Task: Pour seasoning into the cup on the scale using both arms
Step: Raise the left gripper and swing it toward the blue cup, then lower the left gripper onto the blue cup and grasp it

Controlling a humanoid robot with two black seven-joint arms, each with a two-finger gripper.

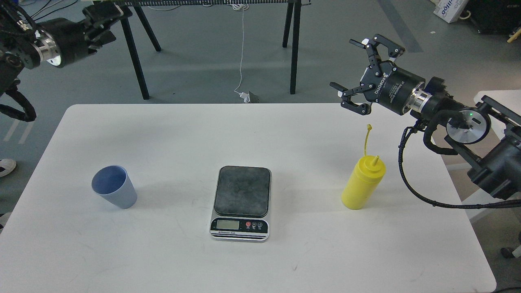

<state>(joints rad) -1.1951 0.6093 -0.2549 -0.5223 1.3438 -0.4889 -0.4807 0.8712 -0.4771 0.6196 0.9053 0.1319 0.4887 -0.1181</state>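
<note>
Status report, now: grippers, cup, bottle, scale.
Right gripper open, empty. Left gripper empty, open or closed unreadable. Cup off scale. Bottle upright, uncapped. Nothing obstructing.

White table (171, 134); black stand legs (136, 61), white cable (242, 49) on floor behind

Grey floor (203, 61) all round my white desk (163, 134), which has rounded corners. Behind it there's a black-legged trestle table (138, 61) with a white cable (242, 49) dangling down to a plug on the floor. Cardboard box (449, 9) top right, somebody's white shoe (6, 167) at the left edge. Light's even, shadows soft.
</note>
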